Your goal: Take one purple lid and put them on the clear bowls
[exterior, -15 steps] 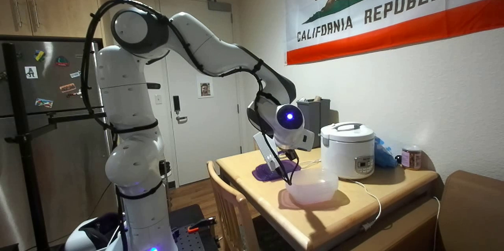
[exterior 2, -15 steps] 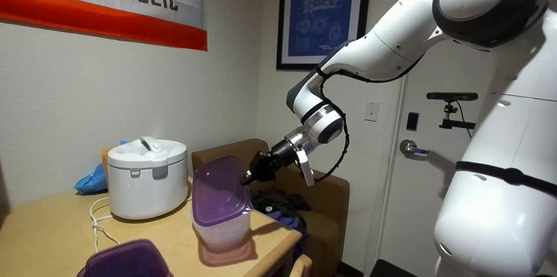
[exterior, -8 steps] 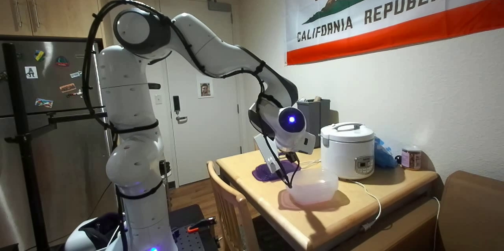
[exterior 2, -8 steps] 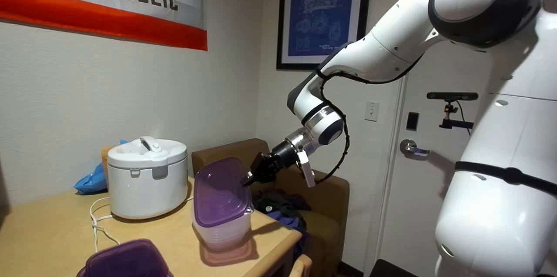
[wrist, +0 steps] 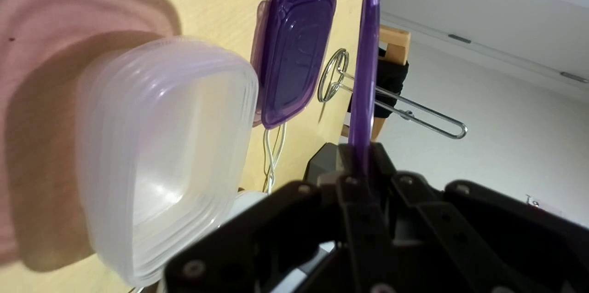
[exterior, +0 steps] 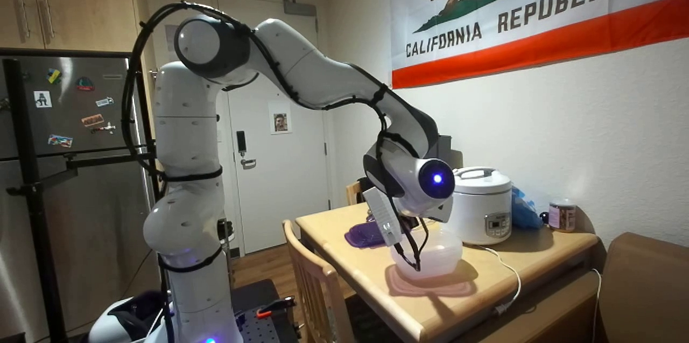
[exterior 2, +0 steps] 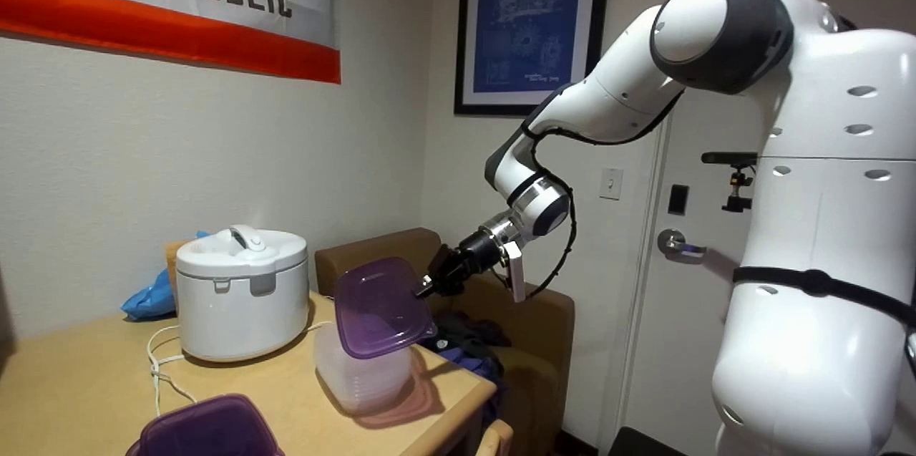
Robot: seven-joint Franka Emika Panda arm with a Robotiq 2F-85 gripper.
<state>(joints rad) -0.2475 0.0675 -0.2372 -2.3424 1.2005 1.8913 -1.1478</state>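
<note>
One flag [exterior 2: 236, 19] hangs on the wall at the far left of an exterior view as you read across it, REPUBLIC lettered above its red band. Below, on your table [exterior 2: 64, 384], you have a blue bag [exterior 2: 152, 300] peeking past the white cooker [exterior 2: 240, 306]. A pale cord [exterior 2: 155, 363] runs across the tabletop beside the cooker, and at the bottom edge you find the other lids [exterior 2: 211, 431], purple and cut off by the frame (your wrist view shows them stacked flat, with a wire stand [wrist: 407, 114] near them). Next along stand your bowls [exterior 2: 361, 381], nested, translucent and open-topped, near the corner of the table. Your lid [exterior 2: 379, 313] is up in the air, purple and tilted; from this side it cuts across the bowls' rim, yet the wrist view shows it edge-on and apart from them. Beside the bowls a pinkish shadow [exterior 2: 418, 399] lies on the table. Your gripper [exterior 2: 424, 287] has the lid pinched by its edge, the fingers [wrist: 381, 164] pressed on it from both sides. Behind, a brown seat [exterior 2: 551, 370] holds dark and blue cloth [exterior 2: 465, 334], with a framed blue poster [exterior 2: 533, 19] on the wall above. Farther right you get a light switch [exterior 2: 611, 184], a door [exterior 2: 680, 327] with a lever handle [exterior 2: 676, 245], a black camera [exterior 2: 728, 158] in front of that door, and lastly your white arm [exterior 2: 830, 227], a black strap around it.
</note>
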